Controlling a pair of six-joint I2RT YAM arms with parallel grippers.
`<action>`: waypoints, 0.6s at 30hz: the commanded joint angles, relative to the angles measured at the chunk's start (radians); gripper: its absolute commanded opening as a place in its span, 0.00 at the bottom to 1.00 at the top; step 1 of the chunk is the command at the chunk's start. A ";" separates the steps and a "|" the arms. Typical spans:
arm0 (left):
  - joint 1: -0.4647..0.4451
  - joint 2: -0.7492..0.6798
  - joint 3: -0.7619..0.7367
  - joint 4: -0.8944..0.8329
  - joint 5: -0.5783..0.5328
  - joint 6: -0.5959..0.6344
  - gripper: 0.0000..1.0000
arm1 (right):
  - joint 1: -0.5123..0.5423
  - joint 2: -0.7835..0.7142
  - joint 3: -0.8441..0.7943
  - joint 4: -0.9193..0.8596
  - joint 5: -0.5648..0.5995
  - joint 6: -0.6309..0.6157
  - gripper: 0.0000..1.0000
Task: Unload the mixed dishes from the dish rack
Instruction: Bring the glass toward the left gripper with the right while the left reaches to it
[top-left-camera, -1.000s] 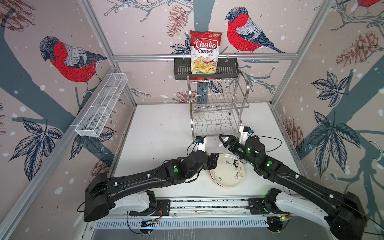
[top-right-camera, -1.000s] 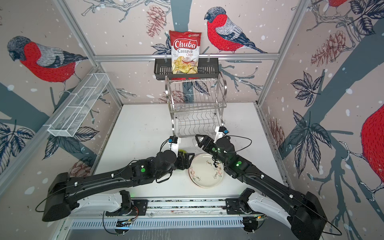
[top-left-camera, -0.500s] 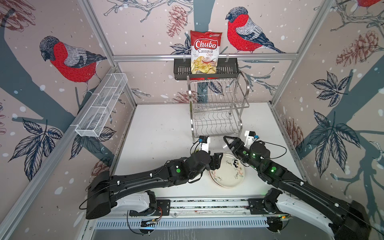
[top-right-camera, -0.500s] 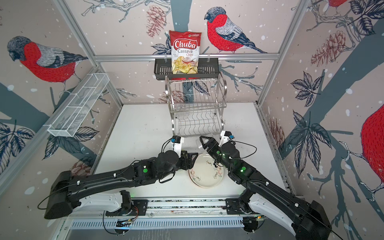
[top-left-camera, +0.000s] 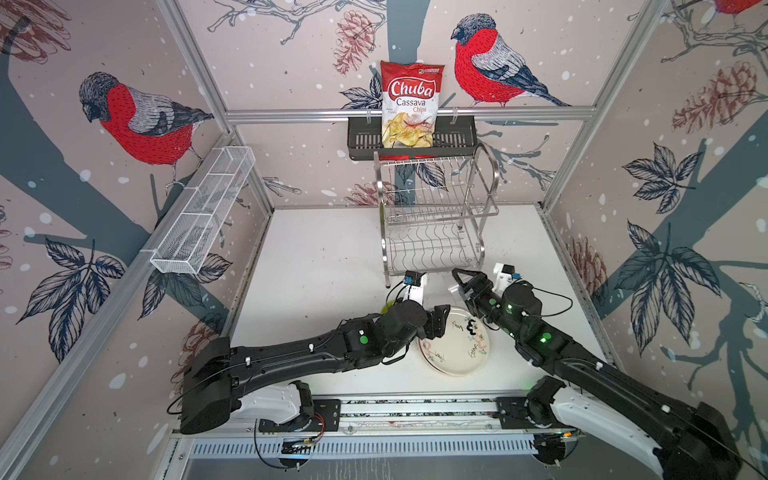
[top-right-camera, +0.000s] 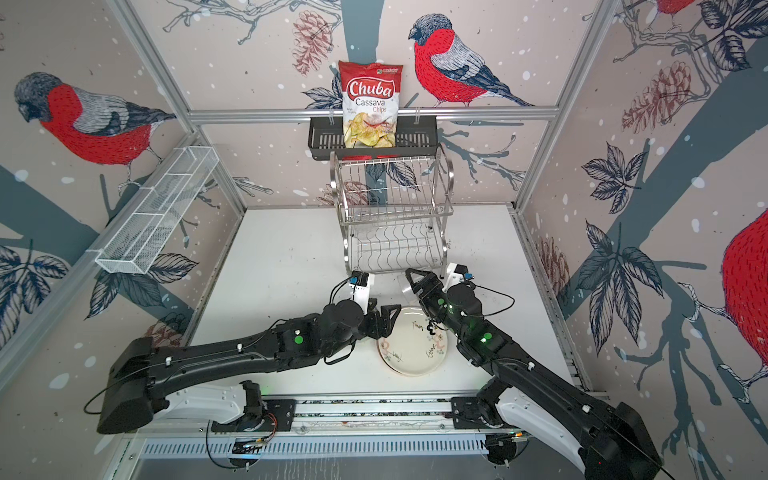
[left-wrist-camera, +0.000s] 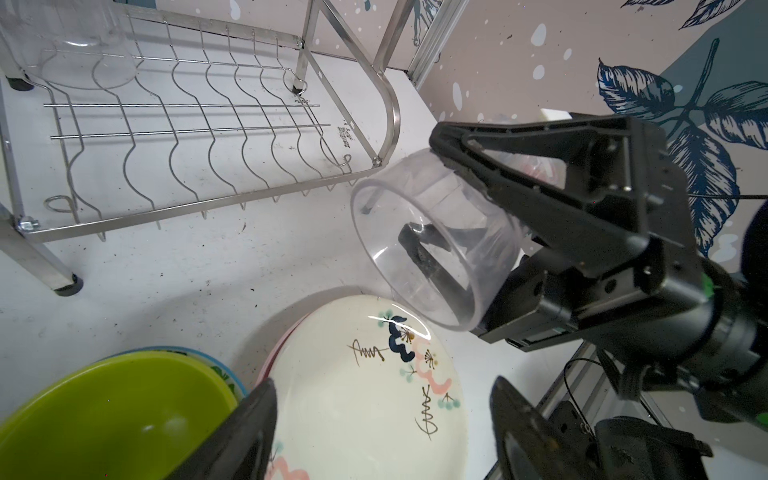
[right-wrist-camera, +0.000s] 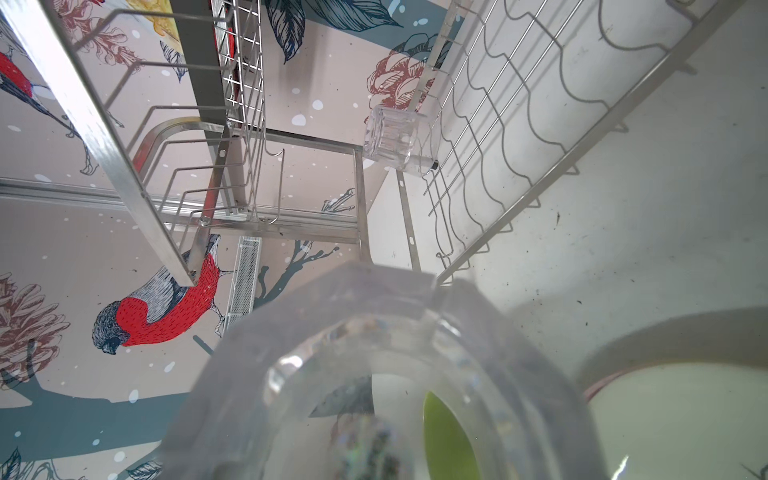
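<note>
Nearest me, the cream plate (left-wrist-camera: 353, 395) lies on the table (top-left-camera: 324, 257) beside the lime bowl (left-wrist-camera: 104, 407). My left hand (left-wrist-camera: 382, 384), wide and empty, has slid across over it. My right hand (left-wrist-camera: 422, 187) has eased back from the dish rack (top-left-camera: 494, 174), clamped on a tilted clear tumbler (left-wrist-camera: 382, 232). Another tumbler (right-wrist-camera: 395, 139) waits on the lower tier, so I'm not done.

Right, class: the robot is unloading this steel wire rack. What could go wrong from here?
The clear tumbler sits tilted in the right gripper close to the cream doodled plate; it might slip or strike it.
The open left gripper hovers over that plate, so the two grippers could collide.
A second clear tumbler in the steel wire rack could be overlooked.
</note>
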 joint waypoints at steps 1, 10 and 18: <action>0.020 -0.002 -0.008 0.091 0.050 0.032 0.79 | -0.008 0.014 0.004 0.072 -0.029 0.015 0.00; 0.083 0.061 0.018 0.246 0.331 0.077 0.82 | -0.019 0.048 0.020 0.113 -0.085 0.054 0.00; 0.114 0.177 0.099 0.254 0.406 0.066 0.54 | -0.014 0.023 0.019 0.126 -0.114 0.078 0.00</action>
